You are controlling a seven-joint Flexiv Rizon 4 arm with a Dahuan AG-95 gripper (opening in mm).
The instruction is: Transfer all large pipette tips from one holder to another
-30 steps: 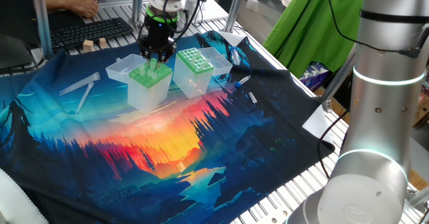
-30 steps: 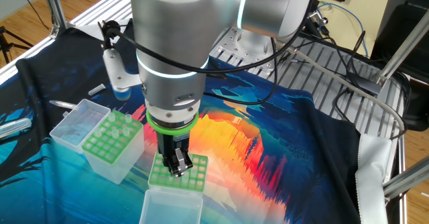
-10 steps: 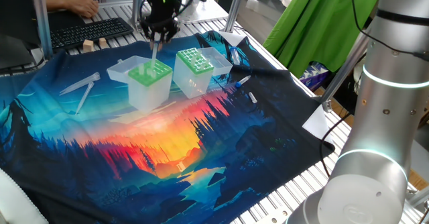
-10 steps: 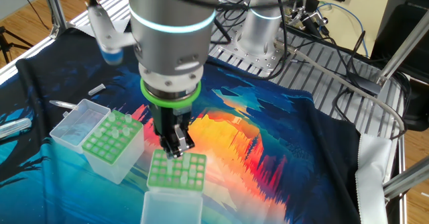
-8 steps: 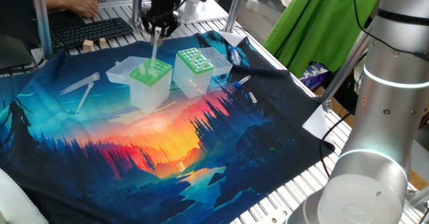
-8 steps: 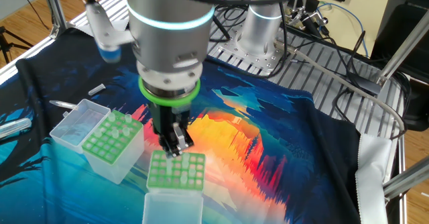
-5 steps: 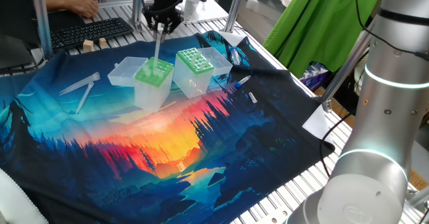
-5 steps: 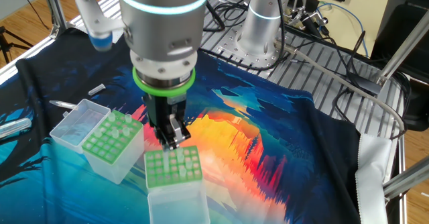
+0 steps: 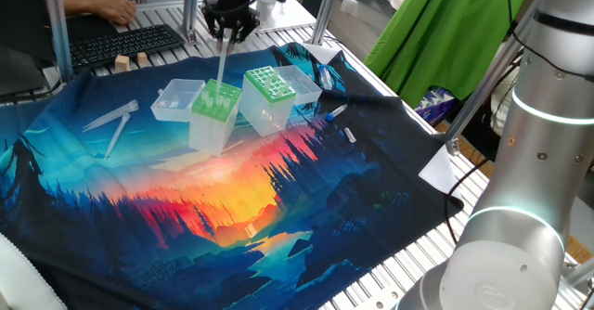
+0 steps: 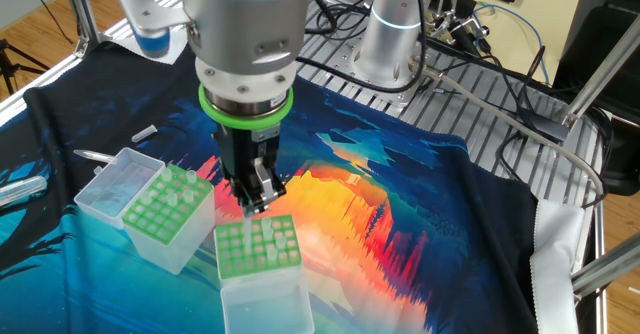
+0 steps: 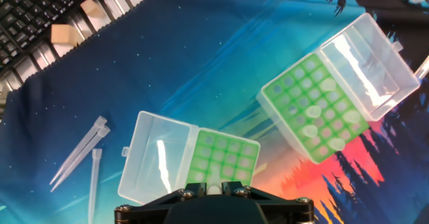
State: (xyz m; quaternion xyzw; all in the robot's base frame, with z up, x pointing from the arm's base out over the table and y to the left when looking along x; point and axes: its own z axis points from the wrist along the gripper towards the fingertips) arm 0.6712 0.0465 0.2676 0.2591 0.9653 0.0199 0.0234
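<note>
One fixed view: end effector [image 9: 229, 30] pinches a tip [image 9: 223, 64] upright over the plain holder [image 9: 210, 120]; its lower end sits at the top plate and the box stands flat. Other fixed view: same pinch, dotted holder [image 10: 160, 212] just beside, already carrying tips. Hand view: pull-out step, I'd say; next move needs a straight lift clear, then a shift over a free dotted-holder hole.

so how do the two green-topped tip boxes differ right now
The plain light-green box sits flat, with the tip held by the gripper still in it; the dotted-grid box stands flat and untouched. The dotted box's top is darker. Both are translucent with open lids.
</note>
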